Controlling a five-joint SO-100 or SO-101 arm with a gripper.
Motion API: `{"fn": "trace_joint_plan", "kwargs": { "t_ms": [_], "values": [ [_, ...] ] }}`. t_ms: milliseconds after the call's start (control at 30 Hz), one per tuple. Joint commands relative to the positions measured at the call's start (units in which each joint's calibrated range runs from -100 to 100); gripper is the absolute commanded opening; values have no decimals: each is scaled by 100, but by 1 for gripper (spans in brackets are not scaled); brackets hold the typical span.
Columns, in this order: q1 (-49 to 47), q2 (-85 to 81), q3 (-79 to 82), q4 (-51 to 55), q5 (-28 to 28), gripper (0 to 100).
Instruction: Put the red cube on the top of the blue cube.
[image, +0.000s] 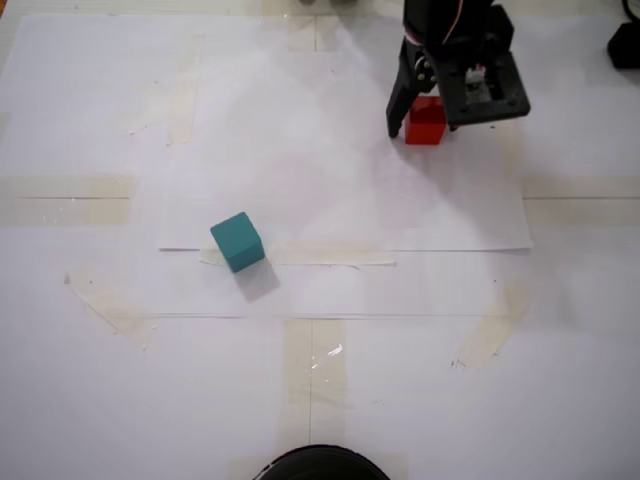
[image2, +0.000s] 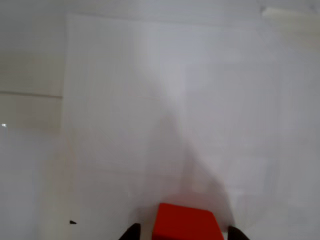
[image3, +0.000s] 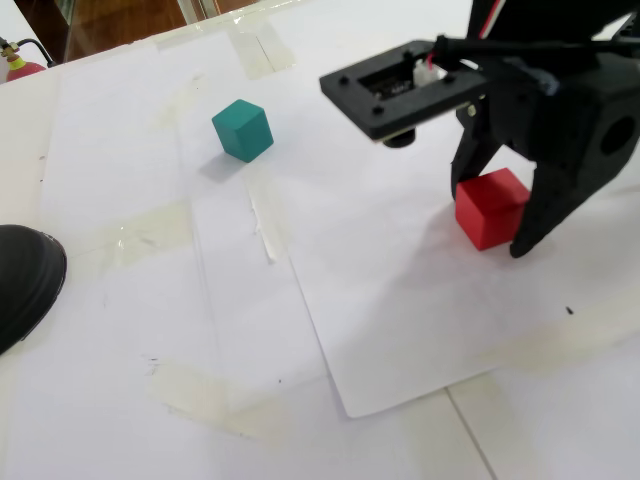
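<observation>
The red cube (image: 426, 122) rests on the white paper at the upper right of a fixed view. It also shows in the other fixed view (image3: 490, 207) and at the bottom edge of the wrist view (image2: 186, 225). My gripper (image: 422, 125) (image3: 493, 212) (image2: 184, 234) is lowered over it, open, with one black finger on each side and small gaps showing. The blue cube (image: 238, 241) (image3: 243, 129), teal in colour, sits alone on the paper well away from the gripper. It is out of the wrist view.
White paper sheets taped to the table (image: 340, 280) cover the work area. A black rounded object (image: 318, 463) (image3: 25, 280) sits at the near edge. Another dark object (image: 625, 45) stands at the upper right corner.
</observation>
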Motion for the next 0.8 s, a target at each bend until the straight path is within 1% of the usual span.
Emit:
{"fn": "trace_joint_plan", "kwargs": {
  "t_ms": [0,67,500,600,767],
  "values": [
    [87,-45,43,-127,73,23],
    [87,-45,79,-160,78,21],
    [80,-63,179,-111,200,15],
    [118,-97,179,11,293,12],
    [269,-243,-48,476,493,11]
  ]
}}
